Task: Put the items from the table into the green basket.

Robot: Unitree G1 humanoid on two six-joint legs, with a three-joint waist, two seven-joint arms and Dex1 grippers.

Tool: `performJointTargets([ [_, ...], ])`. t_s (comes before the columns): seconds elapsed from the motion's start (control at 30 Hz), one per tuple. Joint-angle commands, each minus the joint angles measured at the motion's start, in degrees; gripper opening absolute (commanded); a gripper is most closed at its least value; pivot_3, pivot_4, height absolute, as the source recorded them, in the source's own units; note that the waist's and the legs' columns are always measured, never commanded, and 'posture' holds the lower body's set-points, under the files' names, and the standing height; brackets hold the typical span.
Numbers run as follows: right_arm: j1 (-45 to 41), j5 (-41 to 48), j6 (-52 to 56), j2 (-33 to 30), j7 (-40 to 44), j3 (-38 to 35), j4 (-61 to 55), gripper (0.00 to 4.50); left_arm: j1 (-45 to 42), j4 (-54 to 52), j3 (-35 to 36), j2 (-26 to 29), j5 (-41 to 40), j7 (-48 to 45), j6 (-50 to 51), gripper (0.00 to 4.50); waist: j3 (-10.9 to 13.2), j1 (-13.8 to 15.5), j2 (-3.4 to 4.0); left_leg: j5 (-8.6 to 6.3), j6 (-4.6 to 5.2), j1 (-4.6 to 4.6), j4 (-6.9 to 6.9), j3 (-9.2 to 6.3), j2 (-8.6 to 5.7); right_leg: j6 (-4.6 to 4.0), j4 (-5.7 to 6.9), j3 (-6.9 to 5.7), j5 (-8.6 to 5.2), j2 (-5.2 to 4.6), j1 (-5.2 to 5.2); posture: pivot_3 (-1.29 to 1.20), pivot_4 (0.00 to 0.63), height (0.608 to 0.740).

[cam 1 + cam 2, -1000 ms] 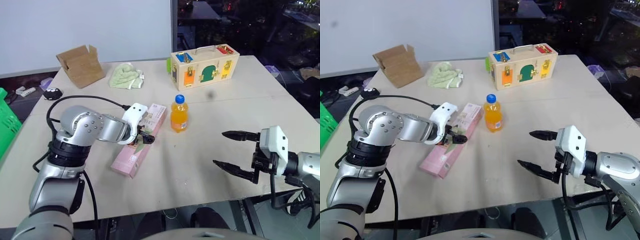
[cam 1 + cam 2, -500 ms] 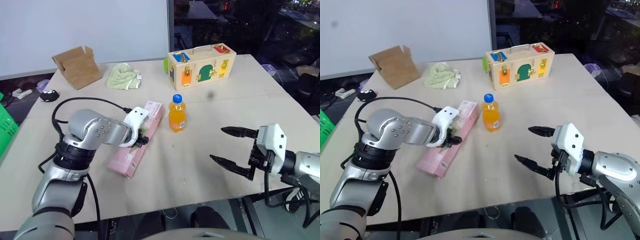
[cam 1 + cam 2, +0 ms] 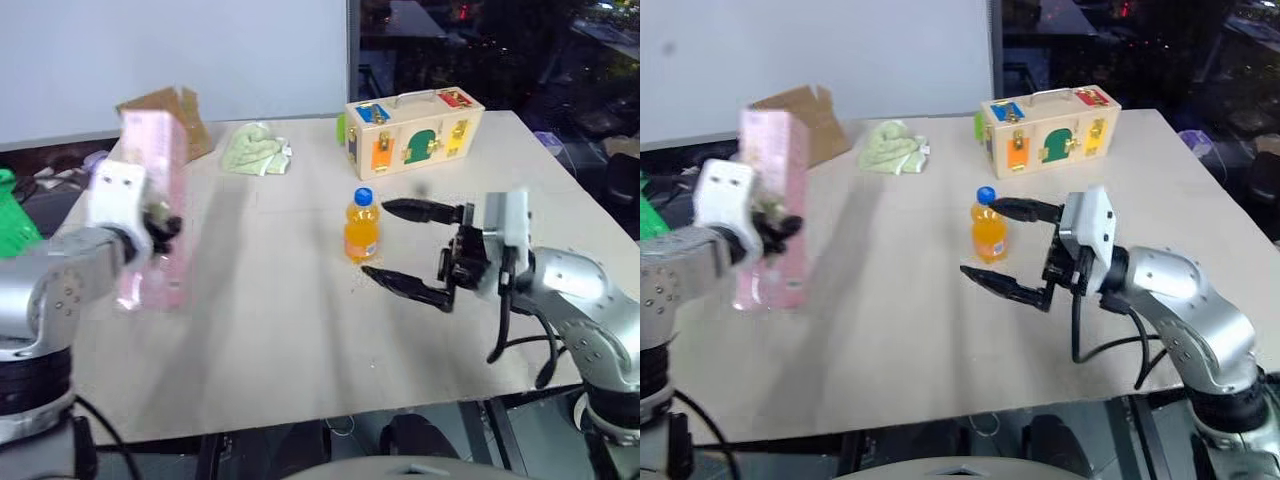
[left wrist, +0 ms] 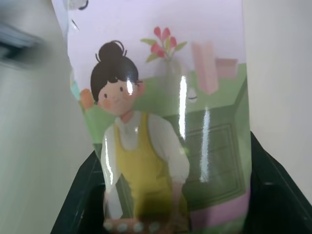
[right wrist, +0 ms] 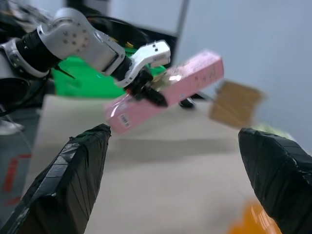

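My left gripper (image 3: 158, 226) is shut on the long pink carton (image 3: 155, 190), which it holds aslant in the air over the left side of the table (image 3: 300, 330). The left wrist view shows the carton's printed picture (image 4: 146, 146) between my fingers. The orange-drink bottle (image 3: 358, 230) with a blue cap stands upright mid-table. My right gripper (image 3: 375, 240) is open and points left, raised on the near side of the bottle with nothing between its fingers (image 5: 73, 175). A bit of the green basket (image 3: 10, 215) shows past the table's left edge.
A wooden case with colourful doors (image 3: 412, 118) stands at the back of the table. At the back left lie a pale green cloth (image 3: 255, 148) and a cardboard box (image 3: 192, 112), partly behind the carton. The table's near edge runs below both arms.
My left gripper has shut on the carton and lifted it off the table, up and to the left, tilting its far end up. My right gripper has risen and moved left towards the bottle.
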Motion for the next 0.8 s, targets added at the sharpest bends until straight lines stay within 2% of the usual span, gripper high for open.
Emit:
performJointTargets([
  [0.03, -2.7, -1.1, -2.2, 2.1, 1.2, 1.9, 2.0, 4.50, 1.3, 3.4, 4.8, 5.1, 9.3, -1.6, -10.0, 2.38, 0.0, 1.6, -0.02, 0.00, 0.00, -0.05, -0.03, 0.04, -0.01, 0.00, 0.00, 0.02, 0.00, -0.03, -0.08, 0.13, 0.000, 0.740],
  [0.13, -4.0, -1.4, -4.5, 4.3, 3.6, 3.6, 4.3, 4.50, 8.1, 13.3, 6.6, 13.6, 22.6, -2.7, -25.0, 2.38, -0.1, 2.9, -0.08, 0.00, 0.00, -0.17, -0.12, 0.08, -0.04, 0.00, -0.02, 0.02, 0.00, -0.11, -0.31, 0.17, 0.000, 0.740],
  [0.27, -5.5, 0.1, -7.0, 6.9, 7.1, 3.6, 6.4, 4.50, 11.6, 26.8, 9.2, 17.6, 28.9, -4.5, -36.2, 2.38, -0.1, 4.2, -0.07, 0.00, 0.00, -0.15, -0.31, 0.14, -0.05, -0.02, 0.00, 0.00, 0.00, -0.11, -0.38, 0.20, 0.000, 0.740],
  [0.57, -13.2, -2.1, -7.2, 10.4, 12.0, 7.7, 13.8, 4.50, 15.2, 45.9, 15.5, 20.0, 35.0, -7.8, -48.9, 2.38, -0.3, 6.1, -0.49, -0.15, 0.26, -0.14, -0.33, 0.06, -0.03, -0.04, 0.10, -0.49, 0.02, -0.14, -0.41, 0.26, 0.000, 0.740],
  [0.67, -15.2, -3.0, -7.4, 12.2, 13.3, 9.5, 16.8, 4.50, 17.5, 48.0, 19.4, 19.8, 36.1, -8.5, -50.1, 2.38, -0.6, 6.3, -0.84, -0.15, 0.26, -0.11, -0.33, 0.07, -0.01, -0.10, 0.11, -0.60, 0.05, -0.19, -0.40, 0.29, 0.000, 0.740],
  [0.8, -16.5, -6.0, -10.6, 14.0, 15.4, 11.0, 21.3, 4.50, 22.6, 45.2, 26.0, 17.8, 37.5, -10.3, -49.2, 2.38, -0.8, 7.3, -1.19, -0.15, 0.26, -0.08, -0.32, 0.13, -0.02, -0.10, 0.10, -0.69, 0.06, -0.26, -0.40, 0.36, 0.000, 0.740],
])
